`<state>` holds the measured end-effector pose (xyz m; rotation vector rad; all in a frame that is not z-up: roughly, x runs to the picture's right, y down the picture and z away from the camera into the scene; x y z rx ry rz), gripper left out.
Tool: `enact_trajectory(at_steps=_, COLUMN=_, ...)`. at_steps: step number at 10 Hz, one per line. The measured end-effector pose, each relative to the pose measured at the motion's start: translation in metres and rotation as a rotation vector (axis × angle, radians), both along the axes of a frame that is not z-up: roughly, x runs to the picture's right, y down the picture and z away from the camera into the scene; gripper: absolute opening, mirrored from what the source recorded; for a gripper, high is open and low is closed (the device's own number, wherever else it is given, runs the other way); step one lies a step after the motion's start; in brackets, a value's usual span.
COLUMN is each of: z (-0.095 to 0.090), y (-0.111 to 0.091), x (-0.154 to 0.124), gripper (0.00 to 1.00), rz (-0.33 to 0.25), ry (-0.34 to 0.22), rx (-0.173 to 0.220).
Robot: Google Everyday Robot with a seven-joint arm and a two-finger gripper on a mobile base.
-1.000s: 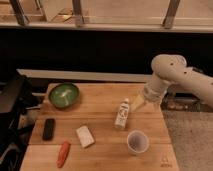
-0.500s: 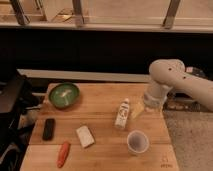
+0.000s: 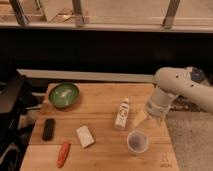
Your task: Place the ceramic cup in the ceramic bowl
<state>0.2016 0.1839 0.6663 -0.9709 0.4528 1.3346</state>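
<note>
The ceramic cup (image 3: 137,142) is small and white with a greyish-purple inside. It stands upright on the wooden table (image 3: 102,159) at the front right. The ceramic bowl (image 3: 64,95) is green with a pale mark inside and sits at the table's back left, far from the cup. My gripper (image 3: 141,120) hangs from the white arm (image 3: 172,87) that reaches in from the right. It is just above and behind the cup, to the right of the bottle, and holds nothing that I can see.
A white bottle (image 3: 122,113) with a printed label lies between gripper and bowl. A white block (image 3: 85,136), a black flat object (image 3: 48,128) and an orange-red object (image 3: 63,153) lie front left. Dark equipment (image 3: 12,112) stands at the left edge.
The arm has swung forward, bringing the gripper from beside the bottle's top to just above the cup. The objects on the table have not moved.
</note>
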Motion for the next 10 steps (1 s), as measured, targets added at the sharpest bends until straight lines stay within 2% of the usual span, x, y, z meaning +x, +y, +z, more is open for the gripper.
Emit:
enact_trajectory(at_steps=5, z=0.016, y=0.040, x=0.011, gripper=0.80, rz=0.040, ry=0.028, rx=-0.095)
enact_trajectory(at_steps=9, z=0.033, y=0.068, x=-0.002, gripper=0.80, rz=0.055, ry=-0.006, rx=-0.179)
enact_trajectory(at_steps=10, z=0.036, y=0.074, x=-0.004, gripper=0.77, rz=0.054, ry=-0.012, rx=-0.193)
